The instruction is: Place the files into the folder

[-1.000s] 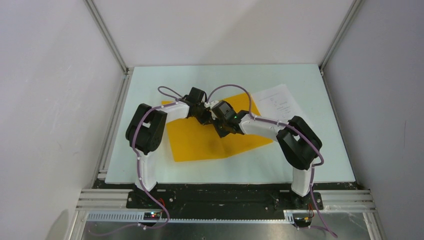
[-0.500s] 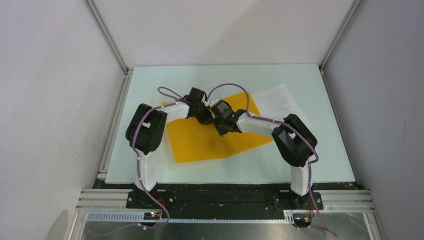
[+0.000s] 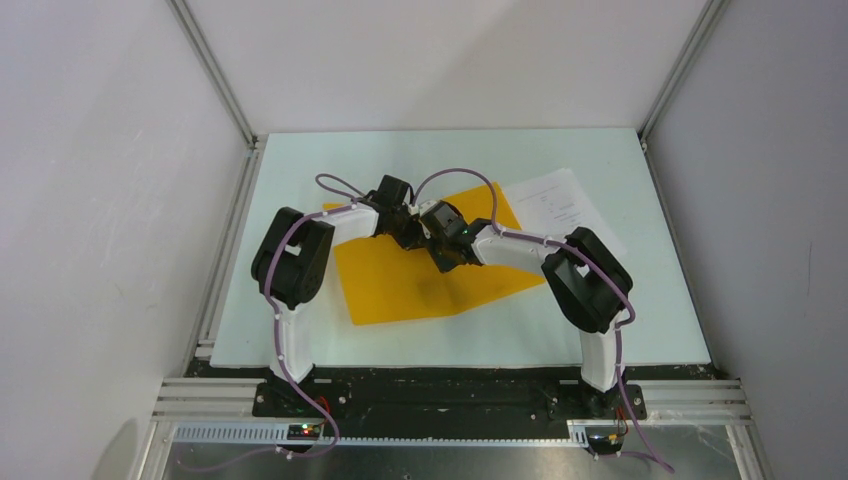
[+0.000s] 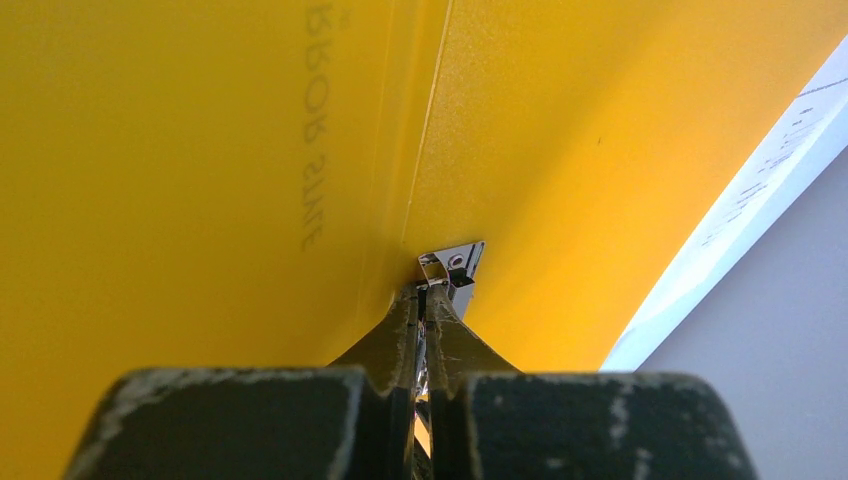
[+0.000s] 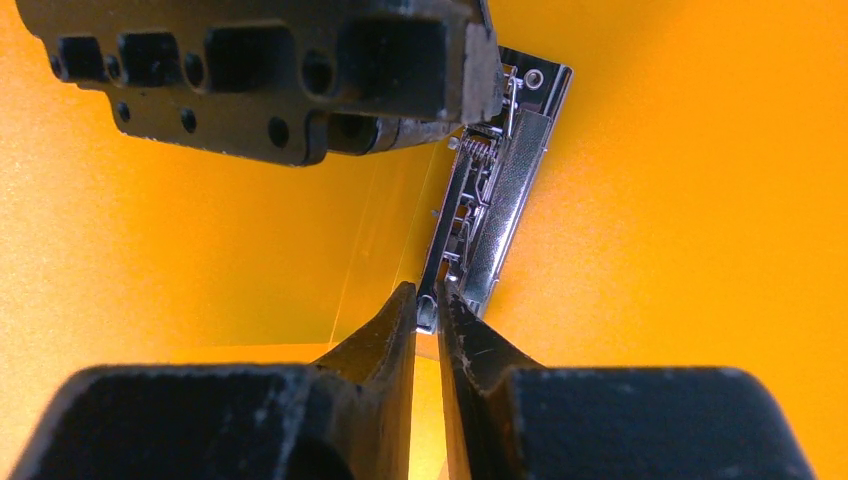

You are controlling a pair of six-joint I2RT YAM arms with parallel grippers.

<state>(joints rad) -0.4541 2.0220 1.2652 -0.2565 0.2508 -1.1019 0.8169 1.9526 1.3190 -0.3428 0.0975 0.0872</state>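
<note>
The orange-yellow folder (image 3: pixel 400 280) lies open and flat on the table. My left gripper (image 3: pixel 412 232) and right gripper (image 3: pixel 434 243) meet over its spine. In the left wrist view the left gripper (image 4: pixel 424 292) is shut on one end of the metal clip bar (image 4: pixel 452 265). In the right wrist view the right gripper (image 5: pixel 428 300) is shut on the thin lever at the clip bar's (image 5: pixel 495 200) other end, with the left gripper's black body (image 5: pixel 260 70) just beyond. The files (image 3: pixel 560 205), white printed sheets, lie partly under the folder's right edge, and also show in the left wrist view (image 4: pixel 770 170).
The white table top (image 3: pixel 300 170) is bounded by aluminium frame rails and white walls on three sides. Both arm bases stand at the near edge. Purple cables loop above the two wrists.
The right arm's elbow has shifted slightly left and towards the folder. Both grippers stay at the clip on the spine. The folder and the files have not moved.
</note>
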